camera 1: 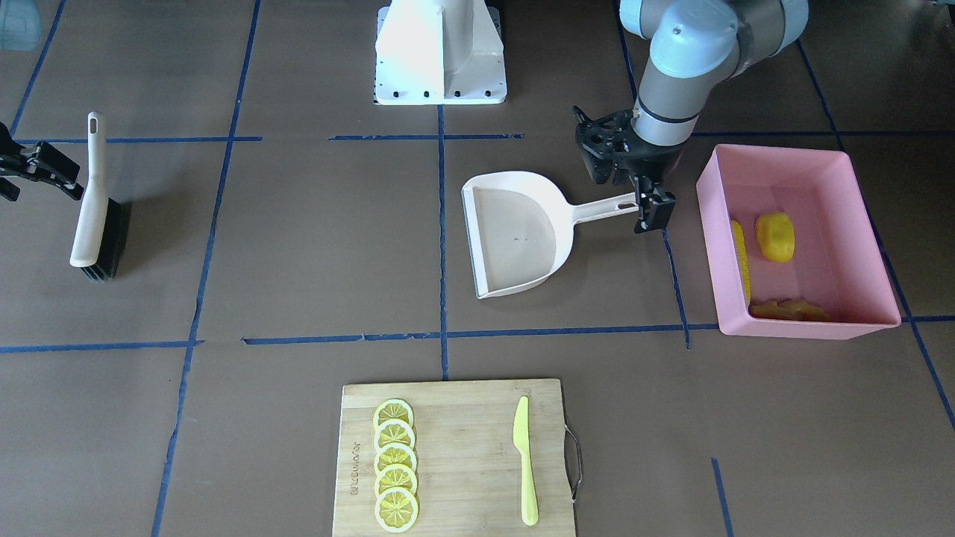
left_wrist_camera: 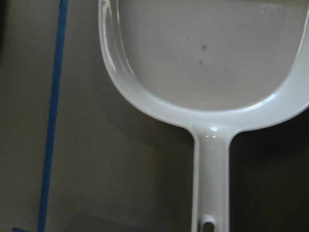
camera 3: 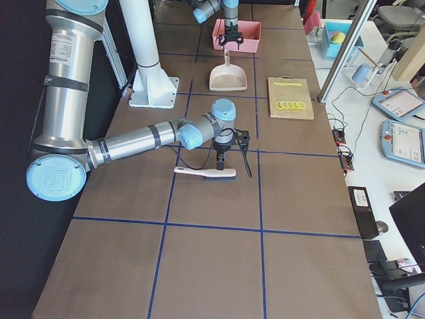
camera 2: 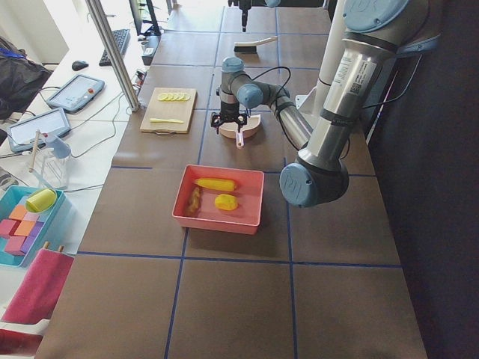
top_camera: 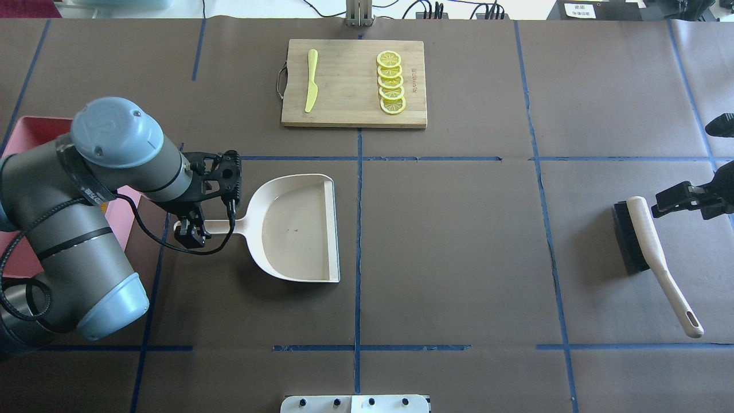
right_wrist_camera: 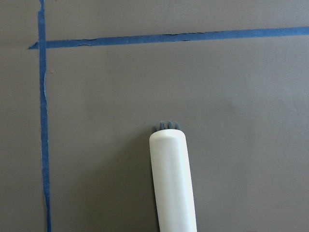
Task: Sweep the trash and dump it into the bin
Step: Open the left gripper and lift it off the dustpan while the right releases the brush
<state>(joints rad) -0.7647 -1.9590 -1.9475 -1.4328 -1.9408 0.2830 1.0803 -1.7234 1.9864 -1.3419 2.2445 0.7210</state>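
The pink bin [camera 1: 865, 186] stands at the table's end by my left arm and holds the trash: the corn cob [camera 1: 740, 257], the potato-like lump [camera 1: 775, 236] and the ginger root [camera 1: 791, 309]. All three also show in the bin in the exterior left view [camera 2: 217, 217]. The beige dustpan [camera 1: 522, 231] lies flat and empty on the table. My left gripper [camera 1: 643, 203] is open over the end of its handle [left_wrist_camera: 210, 183]. The brush [camera 1: 93, 201] lies on the table. My right gripper [camera 1: 30, 173] hangs open and empty just above it.
A wooden cutting board [camera 1: 455, 418] with lemon slices [camera 1: 394, 462] and a yellow-green plastic knife [camera 1: 524, 459] sits on the operators' side. The robot's white base [camera 1: 440, 52] is at the back. Blue tape lines cross the brown table.
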